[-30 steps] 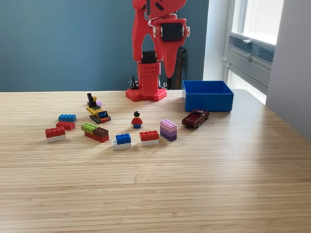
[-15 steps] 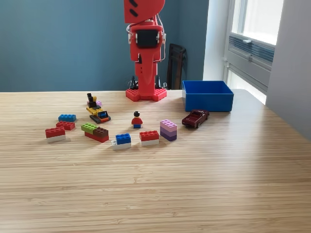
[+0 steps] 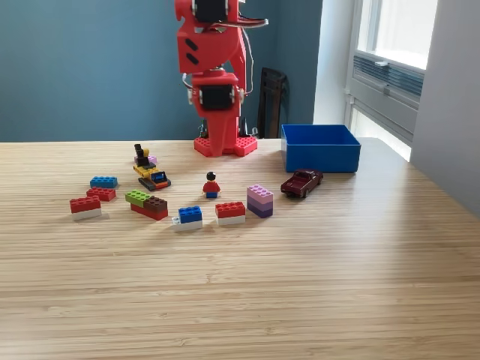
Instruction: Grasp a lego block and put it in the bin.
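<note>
The red arm (image 3: 214,67) stands on its studded base (image 3: 225,145) at the back of the desk (image 3: 300,285), before a blue wall; its end effector (image 3: 223,142) hangs point-down in front of the base, and whether its jaws are parted or closed cannot be told from this angle; nothing is seen in it.

The bin (image 3: 320,147) sits on the desk at the exterior view's right of the base, near the window, open side up; what lies within cannot be seen past its front wall. Just before its front left corner stands a dark red toy car (image 3: 301,182).

The blocks lie scattered ahead of the arm, all on the desk and well apart from the bin: a purple stack (image 3: 260,200); beside it a red-on-white block (image 3: 230,212); a blue-on-white block (image 3: 189,217); a green, brown and red cluster (image 3: 147,204); at the far left of the exterior view a second red-on-white block (image 3: 85,207), a red block (image 3: 101,193) and a blue block (image 3: 103,181).

A minifigure (image 3: 211,184) in red stands between the purple stack and a small yellow-and-black vehicle (image 3: 151,172).
</note>
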`<state>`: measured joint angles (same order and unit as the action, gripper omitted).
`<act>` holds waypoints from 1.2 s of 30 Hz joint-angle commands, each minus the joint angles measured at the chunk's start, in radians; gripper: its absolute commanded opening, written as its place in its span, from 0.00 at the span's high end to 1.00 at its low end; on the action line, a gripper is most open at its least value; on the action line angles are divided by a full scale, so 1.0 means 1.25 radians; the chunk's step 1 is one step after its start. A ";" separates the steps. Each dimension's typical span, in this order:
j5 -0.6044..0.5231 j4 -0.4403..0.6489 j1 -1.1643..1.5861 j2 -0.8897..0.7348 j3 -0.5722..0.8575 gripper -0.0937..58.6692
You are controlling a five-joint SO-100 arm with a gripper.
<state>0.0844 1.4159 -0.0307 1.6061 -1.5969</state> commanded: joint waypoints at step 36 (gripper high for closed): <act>0.271 -0.148 0.126 0.010 -0.031 0.41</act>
<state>0.4050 1.2563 0.1396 1.6061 -1.6352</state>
